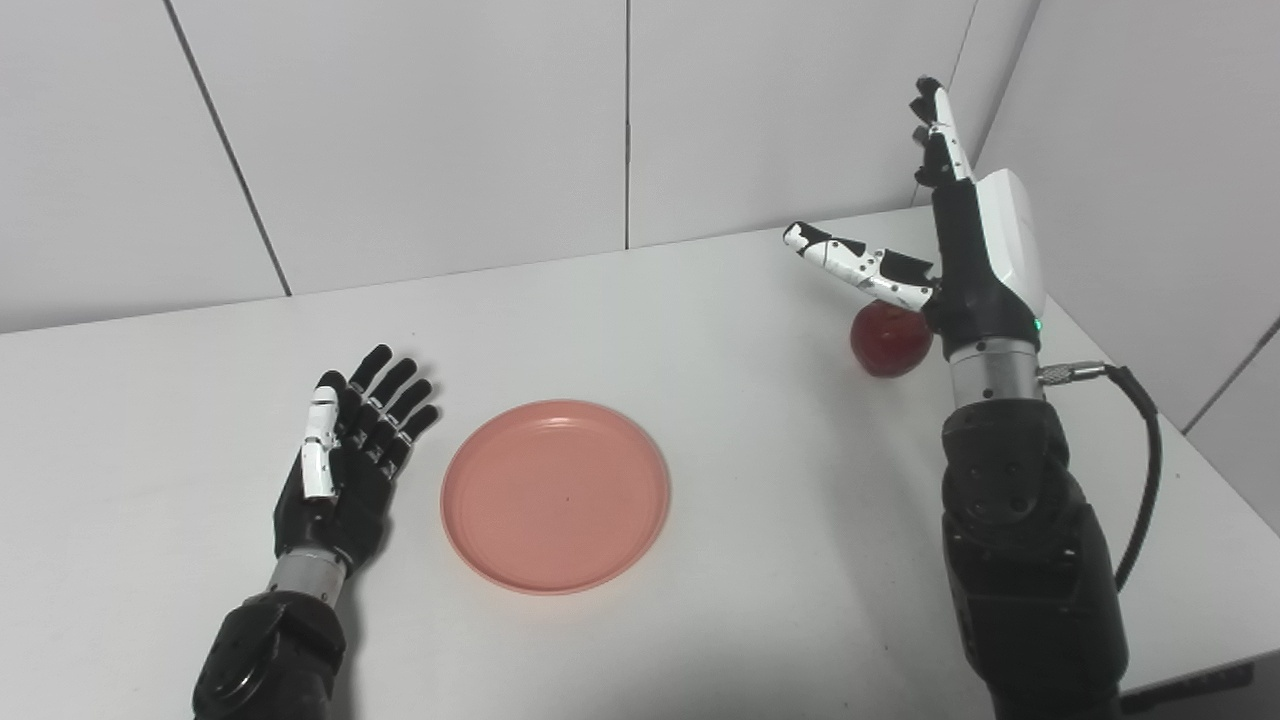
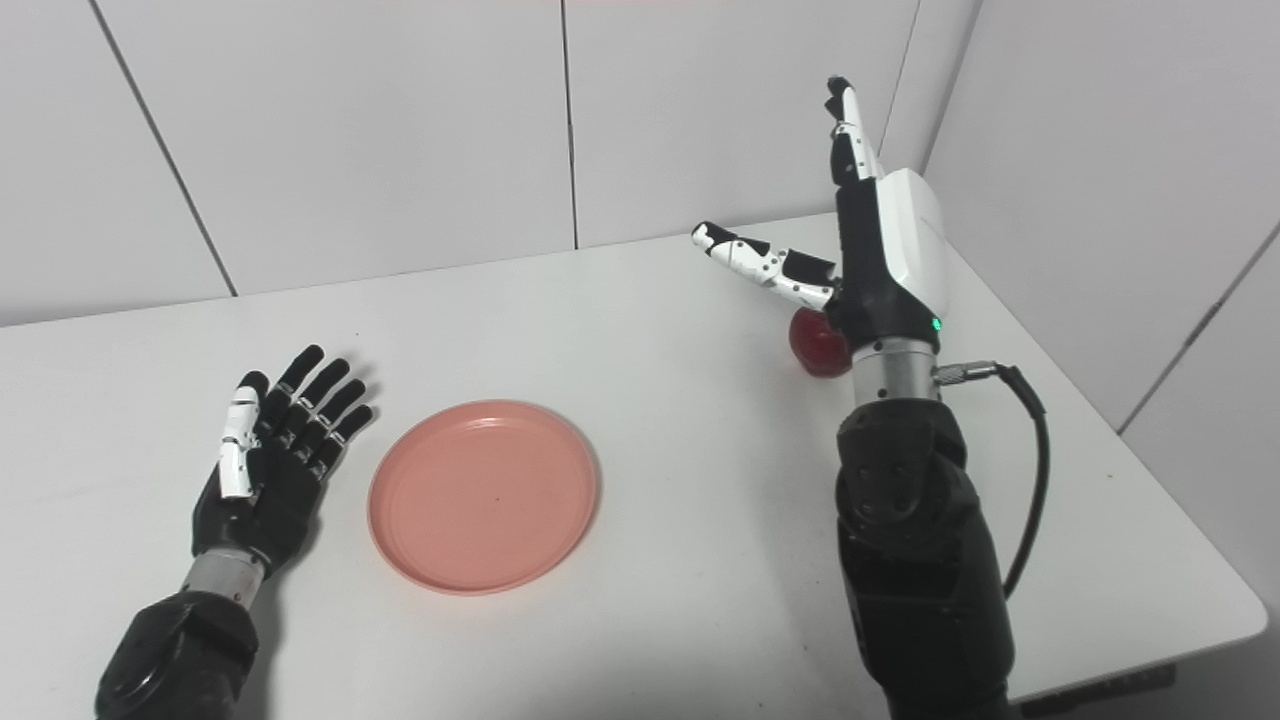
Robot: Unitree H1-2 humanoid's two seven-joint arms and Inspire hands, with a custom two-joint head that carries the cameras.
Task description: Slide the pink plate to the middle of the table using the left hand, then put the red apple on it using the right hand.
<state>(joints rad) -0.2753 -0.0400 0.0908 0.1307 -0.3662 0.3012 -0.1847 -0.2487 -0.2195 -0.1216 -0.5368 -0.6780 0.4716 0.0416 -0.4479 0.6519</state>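
White-backed and splayed wide, the right hand (image 1: 965, 240) hovers empty just above the red apple (image 1: 888, 340) at the table's (image 1: 700, 330) far right, well apart from the pink plate (image 1: 556, 495) beside the open, resting left hand (image 1: 345, 465).

Matt plastic pink plate (image 1: 555, 497), glossy red apple (image 1: 888, 340), smooth white table (image 1: 700, 320)

**Plain white room, white table**

Pretty bare setup. A white table (image 1: 700, 330) fills most of the view, its far edge against a wall of big pale panels (image 1: 400, 130) with dark seams running up toward 12 o'clock. Another panelled wall (image 2: 1120, 180) closes in at 2 o'clock. Soft, even lighting, faint shadows.
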